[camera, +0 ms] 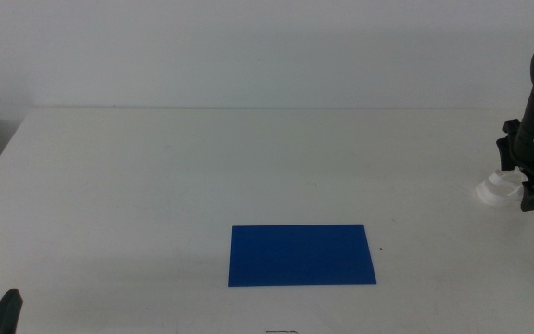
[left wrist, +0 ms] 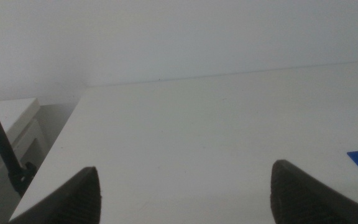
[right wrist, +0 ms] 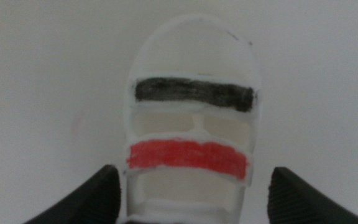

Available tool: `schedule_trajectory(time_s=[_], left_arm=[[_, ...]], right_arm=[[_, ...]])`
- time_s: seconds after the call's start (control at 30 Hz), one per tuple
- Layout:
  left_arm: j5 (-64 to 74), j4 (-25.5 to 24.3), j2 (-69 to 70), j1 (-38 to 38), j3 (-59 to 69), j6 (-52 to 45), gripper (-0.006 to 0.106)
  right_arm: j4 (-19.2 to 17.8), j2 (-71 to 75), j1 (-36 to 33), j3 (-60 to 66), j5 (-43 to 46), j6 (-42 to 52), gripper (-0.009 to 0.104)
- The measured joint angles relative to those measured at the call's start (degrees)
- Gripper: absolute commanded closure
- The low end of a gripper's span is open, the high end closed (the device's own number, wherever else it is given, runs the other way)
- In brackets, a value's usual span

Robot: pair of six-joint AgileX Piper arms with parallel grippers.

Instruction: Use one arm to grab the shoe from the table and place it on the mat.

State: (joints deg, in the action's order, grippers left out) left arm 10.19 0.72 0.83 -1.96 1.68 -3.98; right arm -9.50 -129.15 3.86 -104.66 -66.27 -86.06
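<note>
Right arm closing on the shoe, mat waiting bare

Middle view: the right gripper (camera: 532,190) is down at the table's (camera: 156,186) right edge, at the shoe (camera: 495,190), well apart from the mat (camera: 301,254); the left gripper (camera: 6,311) waits at the near left corner. Left wrist view: its jaws stand spread over bare table. Right wrist view: the jaws are spread either side of the shoe (right wrist: 191,124), not visibly touching; I judge it should keep the sole centred as it closes.

A plain pale wall (camera: 248,46) rises behind, evenly lit
</note>
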Motion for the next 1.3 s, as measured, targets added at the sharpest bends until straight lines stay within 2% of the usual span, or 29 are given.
schedule_trajectory(time_s=[0.13, 0.3, 0.4, 0.63, 0.8, 1.0, 1.3], left_arm=[[0.0, 0.0, 0.0, 0.0, 0.0, 0.0, 0.007], [0.0, 0.0, 0.0, 0.0, 0.0, 0.0, 0.007], [0.0, 0.0, 0.0, 0.0, 0.0, 0.0, 0.007], [0.0, 0.0, 0.0, 0.0, 0.0, 0.0, 0.007], [0.0, 0.0, 0.0, 0.0, 0.0, 0.0, 0.007], [0.0, 0.0, 0.0, 0.0, 0.0, 0.0, 0.007], [0.0, 0.0, 0.0, 0.0, 0.0, 0.0, 0.007]], right_arm=[[0.6, -0.5, 0.0, 0.0, 0.0, 0.0, 0.055], [2.5, -0.5, 0.0, -1.7, -2.6, 0.2, 0.085], [2.6, 0.3, -0.2, -2.2, -2.7, 1.1, 0.095], [2.0, 7.0, -4.1, -1.6, -3.1, 1.8, 0.096], [2.3, 14.4, -10.0, 5.4, -3.3, -6.5, 0.096], [1.9, 20.8, -21.1, 11.7, -3.5, -15.6, 0.096], [2.2, 20.1, -38.1, 11.9, -3.4, -28.4, 0.096]])
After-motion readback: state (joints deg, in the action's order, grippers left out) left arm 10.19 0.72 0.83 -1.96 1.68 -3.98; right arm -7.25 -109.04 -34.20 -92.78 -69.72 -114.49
